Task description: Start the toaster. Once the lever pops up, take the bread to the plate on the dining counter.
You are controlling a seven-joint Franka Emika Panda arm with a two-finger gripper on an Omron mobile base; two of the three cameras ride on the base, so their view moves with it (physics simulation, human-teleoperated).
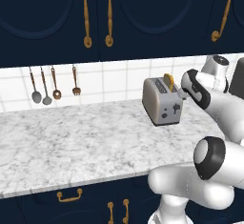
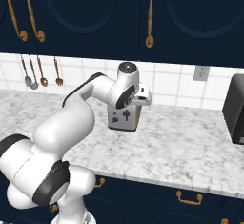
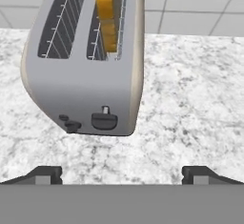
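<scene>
Two-finger gripper spread wide, empty, hung above and in front of boxy silver-grey toaster. Small dark lever on toaster's near end face. Golden toast slice stood in toaster's slot.

Risk: wide fingers could miss narrow lever or shove toaster.

Hand view showed slots, lever; left base view showed toaster on marble counter.

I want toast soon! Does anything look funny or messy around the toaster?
Nothing looks wrong. The boxy silver-grey toaster stands upright on the marble counter, and the golden-brown bread slice sits straight in one slot, sticking up. No crumbs or spills show. The open pincer hangs near its lever end.
</scene>
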